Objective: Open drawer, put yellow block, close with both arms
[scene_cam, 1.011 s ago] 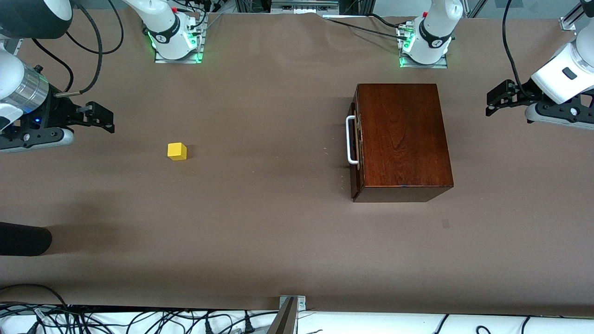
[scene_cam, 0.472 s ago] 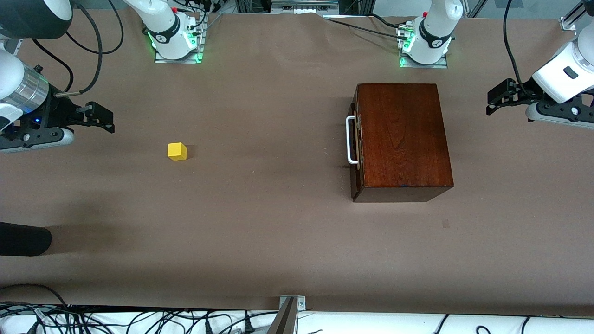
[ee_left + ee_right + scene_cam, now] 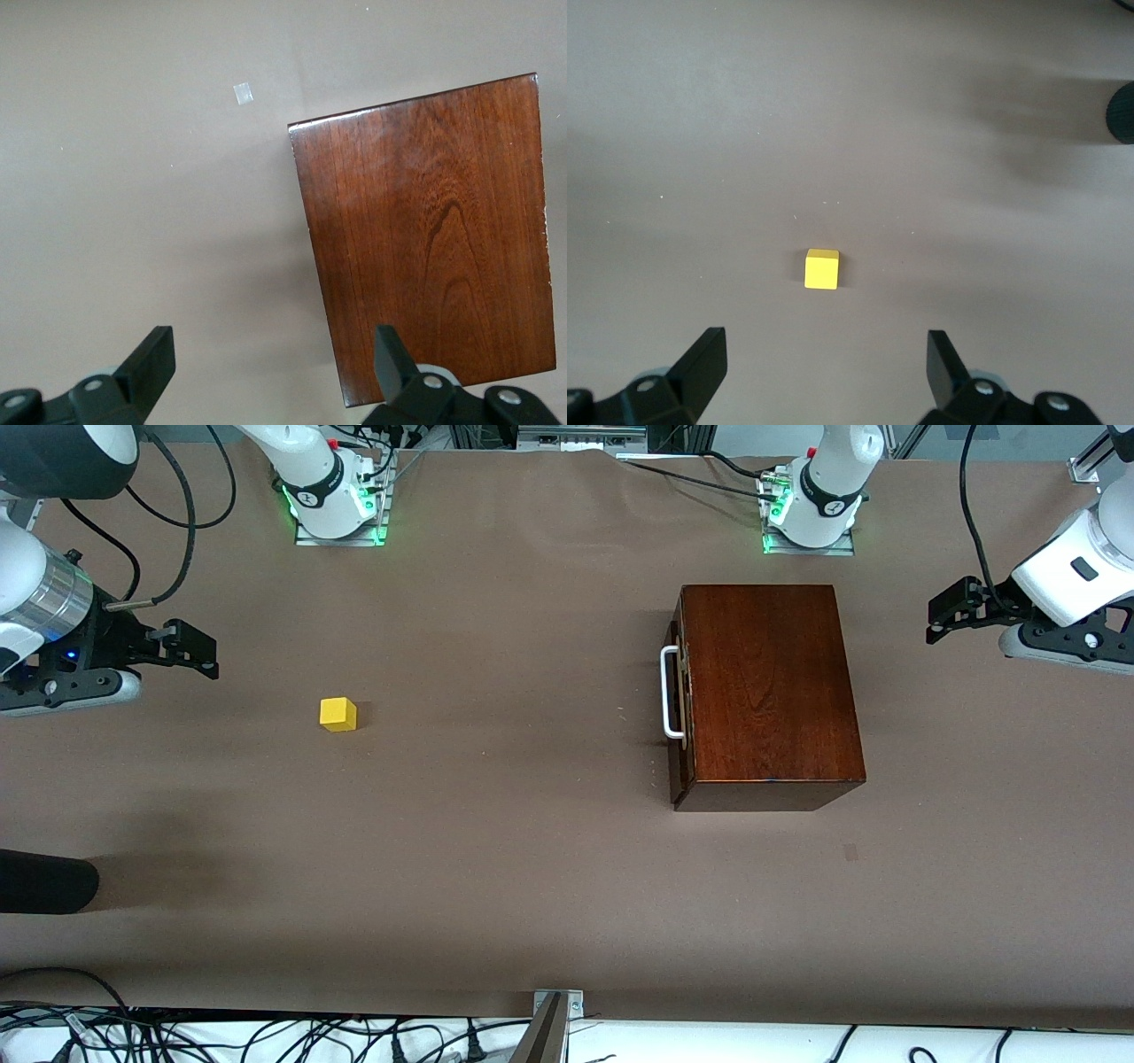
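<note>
The dark reddish-brown wooden box (image 3: 766,691) stands toward the left arm's end of the table, its drawer shut, with the white bar handle (image 3: 671,693) facing the right arm's end. The box top shows in the left wrist view (image 3: 434,230). The yellow block (image 3: 337,714) lies on the table toward the right arm's end and shows in the right wrist view (image 3: 821,268). My left gripper (image 3: 941,613) hangs open and empty in the air past the box's back (image 3: 275,359). My right gripper (image 3: 197,652) hangs open and empty above the table beside the block (image 3: 824,359).
The brown table cover (image 3: 496,850) spreads around both things. A black rounded object (image 3: 44,880) pokes in at the right arm's end, nearer the front camera. A small pale patch (image 3: 850,853) marks the cover near the box. Cables run along the table's front edge.
The left arm has shifted very slightly; the box, the block and the right gripper stay where they were.
</note>
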`<state>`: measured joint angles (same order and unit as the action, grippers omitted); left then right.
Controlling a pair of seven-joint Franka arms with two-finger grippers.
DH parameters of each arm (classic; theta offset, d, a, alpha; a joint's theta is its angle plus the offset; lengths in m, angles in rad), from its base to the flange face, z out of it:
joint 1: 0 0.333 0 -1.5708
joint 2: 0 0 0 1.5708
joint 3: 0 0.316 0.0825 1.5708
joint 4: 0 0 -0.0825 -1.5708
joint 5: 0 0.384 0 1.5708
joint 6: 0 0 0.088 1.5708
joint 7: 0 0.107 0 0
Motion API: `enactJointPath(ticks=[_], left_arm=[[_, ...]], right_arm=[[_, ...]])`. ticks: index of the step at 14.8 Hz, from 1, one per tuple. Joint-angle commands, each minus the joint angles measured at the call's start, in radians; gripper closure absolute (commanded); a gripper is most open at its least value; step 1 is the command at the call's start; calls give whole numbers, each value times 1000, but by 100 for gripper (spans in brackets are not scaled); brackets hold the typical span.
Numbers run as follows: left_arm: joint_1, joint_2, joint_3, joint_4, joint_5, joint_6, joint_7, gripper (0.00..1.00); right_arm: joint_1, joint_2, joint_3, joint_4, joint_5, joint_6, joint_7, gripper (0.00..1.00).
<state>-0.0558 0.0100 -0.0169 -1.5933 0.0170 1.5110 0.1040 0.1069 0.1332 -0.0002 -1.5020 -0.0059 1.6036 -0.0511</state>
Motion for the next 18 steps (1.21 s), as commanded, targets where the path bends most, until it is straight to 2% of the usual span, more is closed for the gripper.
enactJointPath(ticks=[1, 6, 9, 10, 11, 15, 18], left_arm=[[-13, 42, -6, 36, 24, -37, 0, 0], [-24, 91, -17, 64, 26, -81, -1, 0], [-21, 117, -15, 65, 26, -83, 117, 0], [-24, 120, -18, 67, 24, -81, 103, 0], [-29, 122, -23, 69, 15, -80, 53, 0], [-111, 131, -125, 67, 17, -55, -227, 0], [-209, 185, -190, 69, 32, 41, -456, 0]], right_arm=[[-7, 5, 3, 20, 7, -10, -9, 0], [-7, 5, 3, 20, 7, -10, -9, 0], [-7, 5, 3, 20, 7, -10, -9, 0], [-6, 5, 3, 20, 7, -10, -7, 0], [-6, 5, 3, 20, 7, -10, -9, 0], [-6, 5, 3, 20, 15, -10, 1, 0], [-7, 5, 3, 19, 20, -7, -4, 0]])
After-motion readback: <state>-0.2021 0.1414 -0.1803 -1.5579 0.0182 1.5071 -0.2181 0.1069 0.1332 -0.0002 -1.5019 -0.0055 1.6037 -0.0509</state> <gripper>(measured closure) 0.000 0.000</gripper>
